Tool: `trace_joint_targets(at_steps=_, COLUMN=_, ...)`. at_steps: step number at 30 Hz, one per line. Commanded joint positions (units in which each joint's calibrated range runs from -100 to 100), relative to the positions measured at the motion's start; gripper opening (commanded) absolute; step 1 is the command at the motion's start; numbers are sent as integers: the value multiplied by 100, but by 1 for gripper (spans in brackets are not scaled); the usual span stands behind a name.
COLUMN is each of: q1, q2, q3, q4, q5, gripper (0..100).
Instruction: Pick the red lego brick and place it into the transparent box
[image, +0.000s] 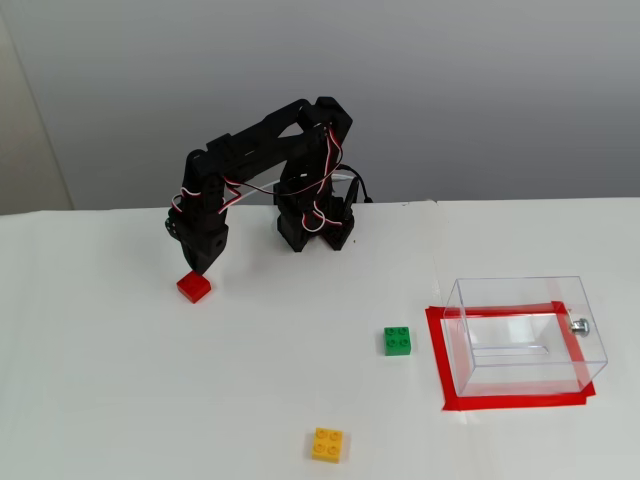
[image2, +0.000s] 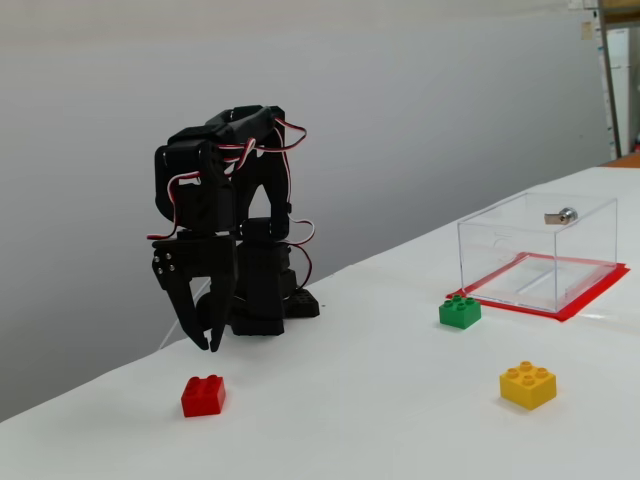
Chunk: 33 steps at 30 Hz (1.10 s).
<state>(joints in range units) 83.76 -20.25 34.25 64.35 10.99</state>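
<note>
In a fixed view the red brick (image2: 203, 395) sits on the worktop (image2: 380, 420), untouched. Just behind and above it, the fingers (image2: 206, 343) hang slightly apart, holding nothing. Farther off, the clear box (image2: 537, 251) waits empty, so the whole job remains.

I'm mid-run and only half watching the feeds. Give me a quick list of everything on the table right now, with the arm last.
red lego brick: one, bright red, far left of the higher fixed view, on the table just under the gripper, not gripped.
green lego brick: one, green, mid-table, just left of the box in that view.
yellow lego brick: one, yellow, near the bottom edge, apart from the others.
transparent box: one, clear with a small silver knob on its right wall, standing on the tape; no brick inside.
red tape rectangle: one, red, on the table around the box's base.
table: one, white.
arm base: one, black, at the table's back.
gripper: one, black, pointing down above the red brick, slightly open.
</note>
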Motion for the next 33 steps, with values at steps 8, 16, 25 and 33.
trace_joint_targets(at_steps=8, q1=-69, q2=-15, q3=-133, q4=40, q5=-118, gripper=14)
trace_joint_targets(at_steps=16, q1=-173, q2=2, q3=-133, q4=-38, q5=-228, gripper=27)
trace_joint_targets(at_steps=25, q1=-247, q2=570, q3=-142, q4=-134, q5=-233, gripper=28)
trace_joint_targets(at_steps=33, q1=-239, q2=825, q3=-133, q4=-378, q5=-238, gripper=37)
